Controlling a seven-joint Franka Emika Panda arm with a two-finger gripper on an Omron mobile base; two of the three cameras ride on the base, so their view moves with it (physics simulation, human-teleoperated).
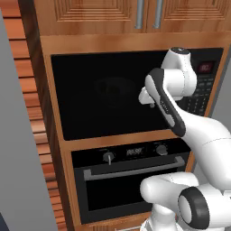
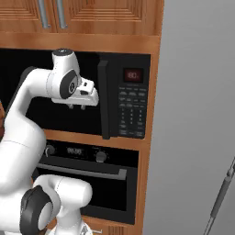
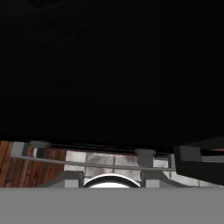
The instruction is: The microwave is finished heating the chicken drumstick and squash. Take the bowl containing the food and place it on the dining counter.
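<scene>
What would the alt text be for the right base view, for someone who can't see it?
A white robot arm reaches its gripper toward the closed dark glass door of a built-in black microwave, just left of the door's vertical handle and keypad panel. Below sits a black oven with knobs and a bar handle, all set in wooden cabinetry.

Kitchen, built-in microwave [image 1: 113,92] above oven [image 1: 131,178], set in wooden cabinets [image 1: 108,18]
</scene>
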